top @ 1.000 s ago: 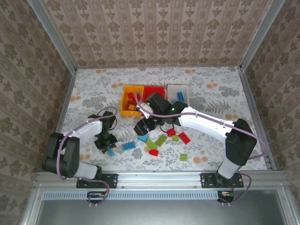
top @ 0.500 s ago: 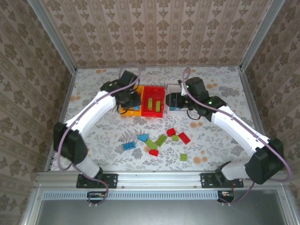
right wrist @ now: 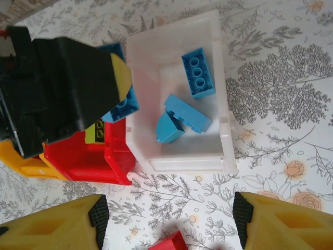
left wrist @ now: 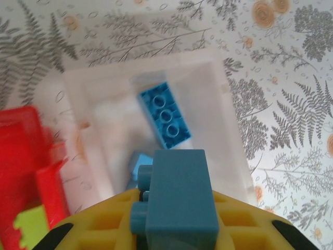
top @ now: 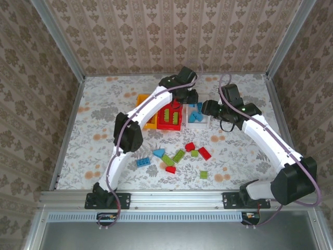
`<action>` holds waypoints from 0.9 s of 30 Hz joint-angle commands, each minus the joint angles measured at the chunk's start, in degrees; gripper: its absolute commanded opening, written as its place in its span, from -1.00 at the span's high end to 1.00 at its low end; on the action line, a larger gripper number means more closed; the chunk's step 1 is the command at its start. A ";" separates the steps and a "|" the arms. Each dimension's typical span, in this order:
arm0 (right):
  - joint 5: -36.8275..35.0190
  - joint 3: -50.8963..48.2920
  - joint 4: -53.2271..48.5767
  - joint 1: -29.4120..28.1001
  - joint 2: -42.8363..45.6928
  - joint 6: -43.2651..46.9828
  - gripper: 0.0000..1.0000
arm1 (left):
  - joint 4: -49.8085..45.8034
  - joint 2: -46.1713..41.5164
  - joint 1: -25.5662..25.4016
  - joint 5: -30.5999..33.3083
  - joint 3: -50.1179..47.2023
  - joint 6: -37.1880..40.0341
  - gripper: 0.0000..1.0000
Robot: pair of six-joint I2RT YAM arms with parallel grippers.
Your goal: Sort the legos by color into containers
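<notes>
- Far left, the orange bin (top: pixel 141 99): the left arm (top: pixel 151 104) crosses right over it, so I cannot tell what lies inside.
- Next, the red bin (top: pixel 169 126). Lime pieces show in it, and the arm hides the rest.
- Nearer the bases, loose bricks (top: pixel 178 155) in red, green and blue lie scattered on the table (top: pixel 104 135), well apart from the bins.
- The left gripper (top: pixel 188 97) hangs over the white bin (left wrist: pixel 229 120), jaws clenched on a blue brick (left wrist: pixel 177 200).
- That brick looks light, rigid and slick. The flat side walls are the place to pinch, because a narrow hold on the studs could let it twist.
- The jaw tips are cut off at the wrist view's lower edge.
- Down in the white bin, several blue pieces (right wrist: pixel 197 73) lie loose, two overlapping.
- Just right of that bin, the right gripper (top: pixel 209 108) has its jaws released wide, with nothing between them.
- A red brick (right wrist: pixel 169 244) is cut off at the right wrist view's bottom edge.
</notes>
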State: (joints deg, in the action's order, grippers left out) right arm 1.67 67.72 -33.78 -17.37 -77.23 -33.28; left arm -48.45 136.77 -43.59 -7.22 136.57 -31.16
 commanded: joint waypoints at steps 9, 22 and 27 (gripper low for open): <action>5.44 1.72 -2.20 2.78 -1.09 0.01 -0.36 | 5.35 5.33 0.01 -0.33 4.11 1.68 0.19; 4.70 -1.22 -5.65 2.39 2.13 5.76 -0.37 | 4.34 -6.03 -0.35 -1.36 -1.12 -0.40 -0.03; 1.02 -2.27 -10.54 -1.66 4.00 9.91 -0.35 | 4.75 -17.35 0.28 -0.95 -14.48 0.65 -0.05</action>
State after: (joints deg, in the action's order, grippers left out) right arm 5.06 66.61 -39.22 -16.80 -75.22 -27.07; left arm -43.66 127.57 -43.77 -7.77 126.32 -30.39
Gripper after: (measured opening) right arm 0.678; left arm 0.526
